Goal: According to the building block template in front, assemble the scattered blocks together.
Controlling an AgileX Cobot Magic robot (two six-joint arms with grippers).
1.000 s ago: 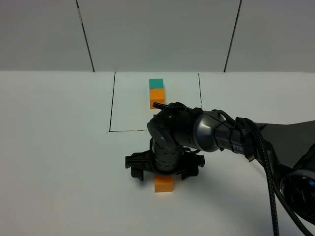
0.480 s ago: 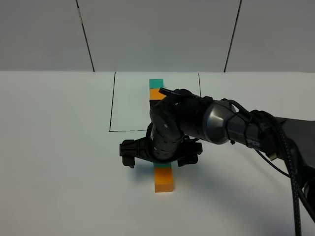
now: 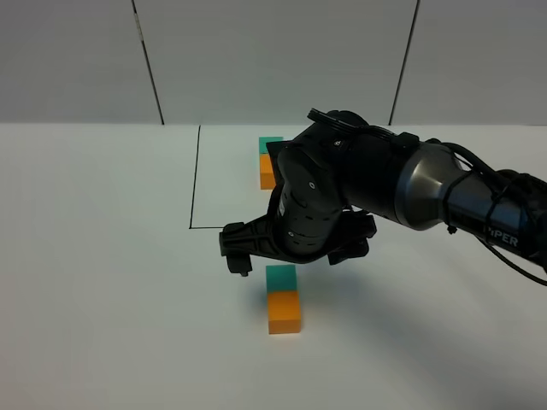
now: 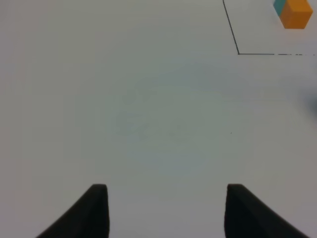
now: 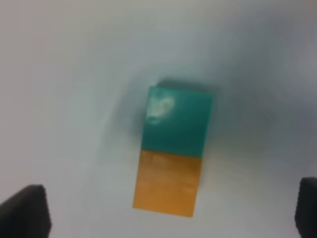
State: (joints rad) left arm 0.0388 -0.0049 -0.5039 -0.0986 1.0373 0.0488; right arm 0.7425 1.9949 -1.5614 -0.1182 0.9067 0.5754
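Observation:
The scattered blocks lie joined on the white table: a teal cube [image 3: 280, 278] [image 5: 179, 121] touching an orange cube [image 3: 284, 313] [image 5: 168, 183] nearer the front edge. My right gripper [image 3: 287, 256] [image 5: 166, 203] hovers above them, open, holding nothing, with a finger out to each side. The building block template, teal [image 3: 271, 143] behind orange [image 3: 267, 173], stands in the marked square at the back, partly hidden by the right arm; it also shows in the left wrist view [image 4: 294, 12]. My left gripper [image 4: 168, 213] is open over bare table, outside the exterior view.
A thin black outline [image 3: 194, 184] [image 4: 237, 52] marks a square on the table around the template. The bulky right arm [image 3: 402, 184] stretches in from the right above the square's front edge.
My right gripper has lifted and pulled back from the blocks, its jaws spreading wider. The teal cube, hidden under it before, now shows joined to the orange cube.

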